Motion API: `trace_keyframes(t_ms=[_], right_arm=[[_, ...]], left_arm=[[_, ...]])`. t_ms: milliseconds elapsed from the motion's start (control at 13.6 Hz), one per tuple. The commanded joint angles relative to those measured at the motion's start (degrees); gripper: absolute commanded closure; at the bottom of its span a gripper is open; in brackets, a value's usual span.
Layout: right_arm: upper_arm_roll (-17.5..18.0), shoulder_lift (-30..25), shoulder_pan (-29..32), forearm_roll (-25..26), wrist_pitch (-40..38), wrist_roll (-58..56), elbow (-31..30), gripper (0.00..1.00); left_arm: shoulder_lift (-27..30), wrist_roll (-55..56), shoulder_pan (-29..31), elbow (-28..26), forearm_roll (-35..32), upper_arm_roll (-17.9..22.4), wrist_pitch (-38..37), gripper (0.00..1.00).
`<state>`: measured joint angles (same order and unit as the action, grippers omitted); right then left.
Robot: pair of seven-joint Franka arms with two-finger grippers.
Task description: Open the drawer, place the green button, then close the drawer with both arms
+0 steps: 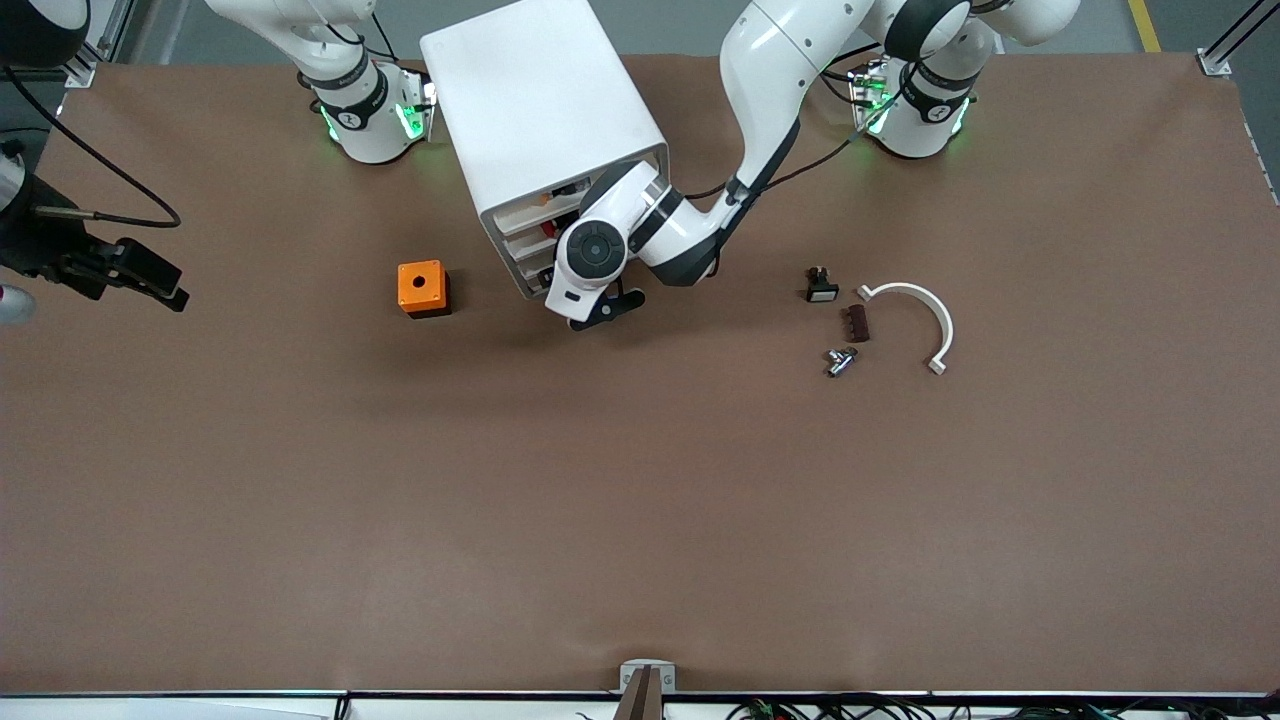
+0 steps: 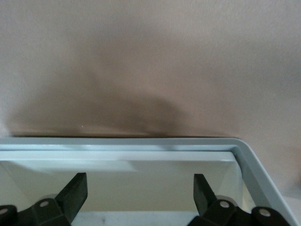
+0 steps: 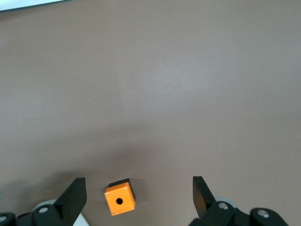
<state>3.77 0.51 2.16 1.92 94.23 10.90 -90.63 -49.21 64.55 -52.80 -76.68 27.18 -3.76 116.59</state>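
The tall white cabinet (image 1: 540,110) stands between the two arm bases. My left gripper (image 1: 603,306) is at the cabinet's drawer front, low down. In the left wrist view my left gripper (image 2: 140,188) is open and empty, with its fingertips over the front of a closed white drawer (image 2: 141,143). The left wrist hides that drawer in the front view. My right gripper (image 3: 138,186) is open and empty, high over the table, with the orange cube (image 3: 120,200) far below it. In the front view it shows over the right arm's end of the table (image 1: 150,278). The green-capped button is out of view.
The orange cube (image 1: 422,288) sits beside the cabinet toward the right arm's end. Toward the left arm's end lie a black button with a white cap (image 1: 822,287), a brown piece (image 1: 857,323), a small metal part (image 1: 840,361) and a white curved bracket (image 1: 925,315).
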Motion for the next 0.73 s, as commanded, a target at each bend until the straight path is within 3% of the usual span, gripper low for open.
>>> trace_keyframes(t_ms=[0,220,661], right_arm=[[0.4,-0.4,-0.8,3.2,-0.8,-0.3,0.4,0.0],[0.8,-0.4,0.8,2.2,-1.7,-0.4,0.4,0.0],[0.7,-0.4,1.3,-0.5,-1.9,-0.4,0.5,0.0]], left_arm=[[1.3,2.4,0.3,-0.7,0.9,-0.3,-0.9,0.0],[2.9,2.5,2.8,-0.3,-3.2,2.6,-1.3,0.0],[9.2,2.0,13.7,-0.5,-25.6,3.8,-1.8,0.0]])
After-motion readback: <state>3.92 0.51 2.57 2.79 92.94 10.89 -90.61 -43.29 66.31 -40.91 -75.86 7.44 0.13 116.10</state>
